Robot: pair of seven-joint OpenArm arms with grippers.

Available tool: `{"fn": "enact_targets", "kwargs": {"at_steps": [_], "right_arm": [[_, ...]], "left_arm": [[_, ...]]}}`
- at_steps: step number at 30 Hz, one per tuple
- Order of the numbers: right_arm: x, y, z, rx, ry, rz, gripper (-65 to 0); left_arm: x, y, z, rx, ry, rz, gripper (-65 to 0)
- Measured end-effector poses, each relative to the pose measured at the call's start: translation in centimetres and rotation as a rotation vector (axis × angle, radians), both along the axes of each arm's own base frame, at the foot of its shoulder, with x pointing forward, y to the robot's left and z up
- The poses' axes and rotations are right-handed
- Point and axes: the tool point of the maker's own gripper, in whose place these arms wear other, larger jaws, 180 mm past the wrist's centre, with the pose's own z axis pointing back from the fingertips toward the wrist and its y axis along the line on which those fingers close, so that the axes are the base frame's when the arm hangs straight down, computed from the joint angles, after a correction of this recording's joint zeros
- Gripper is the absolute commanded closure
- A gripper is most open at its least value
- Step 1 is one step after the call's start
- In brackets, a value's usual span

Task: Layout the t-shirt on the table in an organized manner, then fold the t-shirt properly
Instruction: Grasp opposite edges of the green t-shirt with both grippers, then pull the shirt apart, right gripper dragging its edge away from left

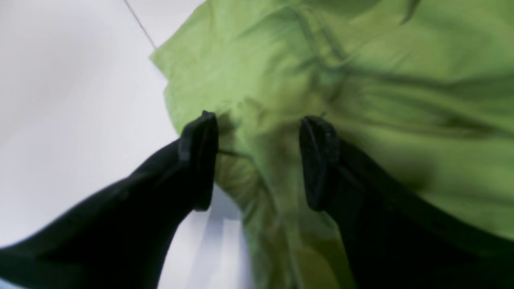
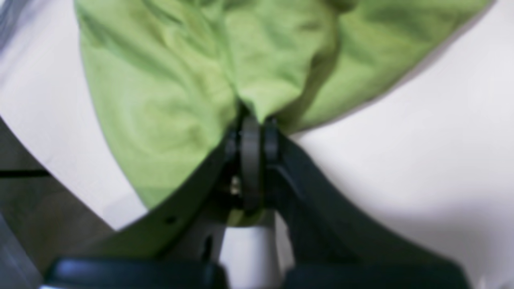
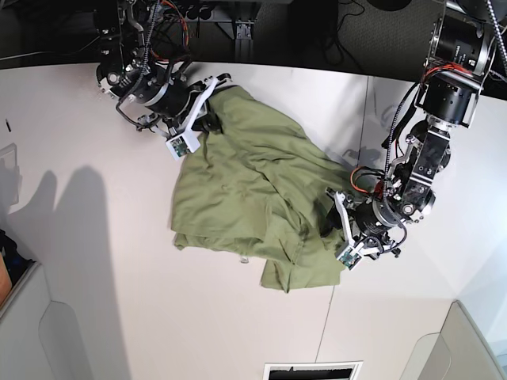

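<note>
The olive-green t-shirt (image 3: 245,190) lies rumpled and spread across the middle of the white table (image 3: 103,261). In the right wrist view my right gripper (image 2: 255,120) is shut on a bunched fold of the t-shirt (image 2: 192,72); in the base view it sits at the shirt's far left corner (image 3: 207,111). My left gripper (image 1: 259,156) stands open over the t-shirt (image 1: 361,80) near its edge, one finger on each side of a wrinkled ridge, the left finger (image 1: 198,156) at the cloth's border. In the base view this gripper (image 3: 333,218) is at the shirt's right side.
A thin seam (image 3: 364,119) runs down the table on the right, also seen as a seam line (image 1: 138,22) in the left wrist view. The table's rounded front corners (image 3: 71,317) drop to a grey floor. Cables and arm bases (image 3: 158,24) crowd the far edge.
</note>
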Motion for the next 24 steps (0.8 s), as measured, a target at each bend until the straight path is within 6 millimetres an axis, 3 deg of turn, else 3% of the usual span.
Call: {"fn": "enact_targets", "kwargs": {"at_steps": [2, 3, 6, 7, 11, 14, 18, 24], "right_arm": [[0.0, -0.1, 0.0, -0.004, 0.000, 0.000, 0.0], [0.0, -0.1, 0.0, -0.003, -0.001, 0.000, 0.0], [0.3, 0.0, 0.2, 0.005, -0.019, -0.004, 0.0], [0.3, 0.0, 0.2, 0.005, -0.022, -0.004, 0.0], [0.9, -0.3, 0.3, -0.021, -0.043, -0.002, 0.0], [1.6, -0.7, 0.5, -0.056, -0.063, 0.001, 0.0], [2.2, -1.1, 0.8, -0.050, -0.089, -0.016, 0.0], [3.4, -3.8, 1.3, -0.054, -0.115, -0.102, 0.0]], "left_arm": [[-0.3, -0.2, -0.9, 0.017, 0.016, -0.006, -33.8], [-0.4, -0.4, -1.1, 0.013, 0.020, -0.010, -29.6], [-0.5, -0.1, -1.5, 0.042, 0.032, -0.011, -6.8], [-0.6, 0.1, -1.7, 0.052, 0.040, -0.010, -3.6], [-0.6, 2.3, -0.6, 0.118, 0.046, 0.040, -1.7], [-0.3, 4.5, 2.7, 0.153, -0.007, 0.084, -1.7], [-0.5, 5.3, 7.3, 0.157, -0.049, 0.051, -1.7], [-2.1, 7.0, 9.6, 0.227, -0.039, 0.016, -1.8]]}}
